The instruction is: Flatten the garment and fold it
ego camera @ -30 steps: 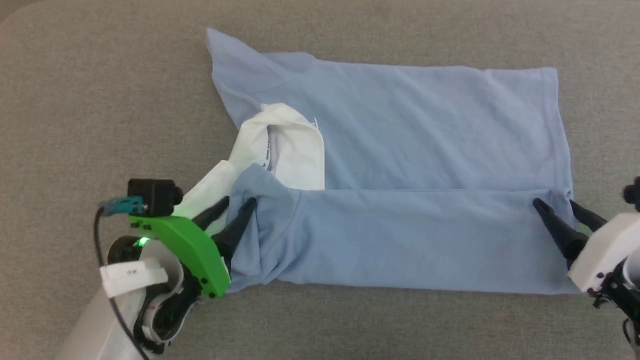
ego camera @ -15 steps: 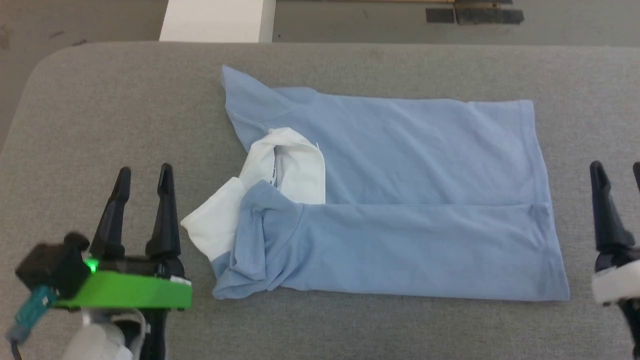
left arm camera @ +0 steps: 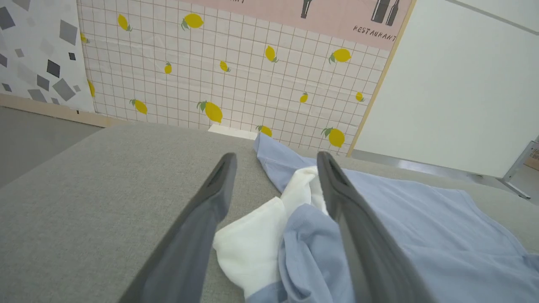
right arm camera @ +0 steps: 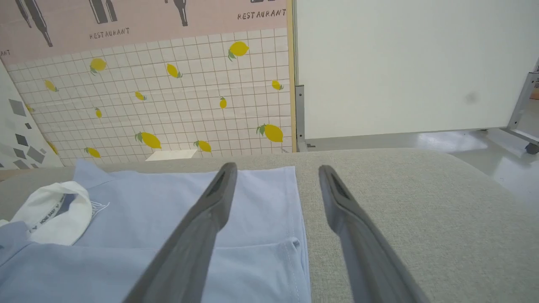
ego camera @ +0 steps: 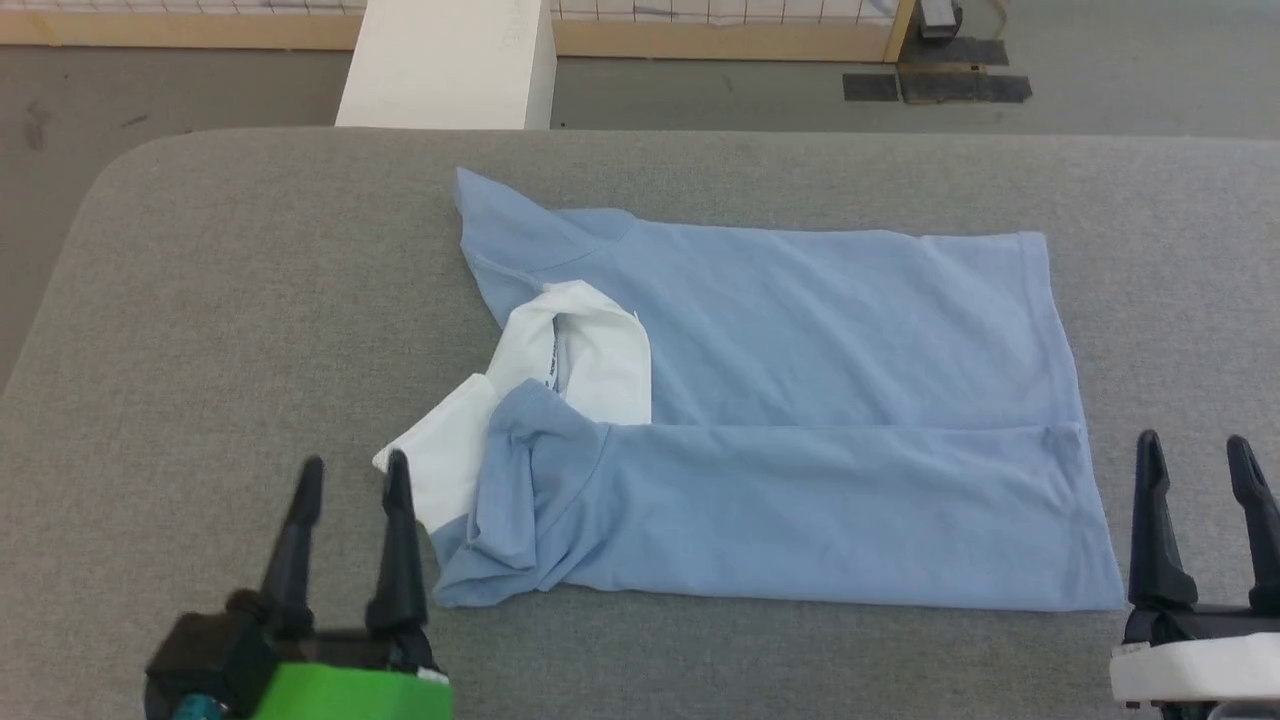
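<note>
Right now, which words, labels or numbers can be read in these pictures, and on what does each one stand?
"RESTAURANT": on the pink wall banner, printed more than once, under dark bottle shapes.
Small dark print on the white neckband of the garment: too small to read surely.
Nothing else is legible.

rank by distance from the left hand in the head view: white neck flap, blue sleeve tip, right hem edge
1. White knit flap of the light blue T-shirt, just right of the left hand.
2. Pointed blue sleeve tip, at the far side.
3. Stitched blue hem edge, far right.
</note>
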You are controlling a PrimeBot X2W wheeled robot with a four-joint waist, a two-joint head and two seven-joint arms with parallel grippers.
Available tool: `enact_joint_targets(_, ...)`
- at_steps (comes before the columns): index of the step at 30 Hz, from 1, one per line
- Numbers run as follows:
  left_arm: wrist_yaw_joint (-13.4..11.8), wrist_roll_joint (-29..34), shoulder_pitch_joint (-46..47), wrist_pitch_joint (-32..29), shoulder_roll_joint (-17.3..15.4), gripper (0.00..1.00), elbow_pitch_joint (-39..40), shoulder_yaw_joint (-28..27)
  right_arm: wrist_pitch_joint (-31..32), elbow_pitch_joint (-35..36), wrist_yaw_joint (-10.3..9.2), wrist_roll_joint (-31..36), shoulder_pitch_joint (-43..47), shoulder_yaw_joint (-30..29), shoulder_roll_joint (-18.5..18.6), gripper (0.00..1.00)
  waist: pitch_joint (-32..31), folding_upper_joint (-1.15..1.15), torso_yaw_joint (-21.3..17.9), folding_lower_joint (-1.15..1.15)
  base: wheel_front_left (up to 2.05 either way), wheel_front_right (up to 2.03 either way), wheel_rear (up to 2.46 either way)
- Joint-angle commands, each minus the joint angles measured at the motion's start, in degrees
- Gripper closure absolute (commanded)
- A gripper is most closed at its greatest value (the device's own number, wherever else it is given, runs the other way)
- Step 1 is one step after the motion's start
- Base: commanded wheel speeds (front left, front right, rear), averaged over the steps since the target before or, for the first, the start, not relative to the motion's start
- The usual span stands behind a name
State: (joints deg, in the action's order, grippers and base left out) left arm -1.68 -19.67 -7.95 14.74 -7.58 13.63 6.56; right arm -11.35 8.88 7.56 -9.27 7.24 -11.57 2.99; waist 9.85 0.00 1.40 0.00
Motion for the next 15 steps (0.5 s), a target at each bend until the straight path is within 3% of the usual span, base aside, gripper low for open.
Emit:
enact_joint_targets(1,0.75,0.25,-1.08,0.25,0.93,0.00,-0.71,-0.33,-0.83,-0.97,-0.08,-1.15,0.62,-0.23,-0.07,0.00,-0.42,0.00,-0.02,0.00,0.00,0.00,0.00)
enact_joint_targets(12,4.75,0.45,-2.23,0.21,3.28,0.00,-3.77,-3.44,-2.61,-3.41,-0.08,-2.55,0.12,-0.51,-0.11,0.00,-1.80,0.00,-0.26,0.00,0.00,0.00,0.00)
enact_joint_targets(15,5.71,-1.00,-1.65,-3.80,2.57,0.00,-5.09,-2.07,-2.65,-3.61,-0.08,-2.67,0.19,-0.39,-0.11,0.00,-1.68,0.00,-0.23,0.00,0.00,0.00,0.00)
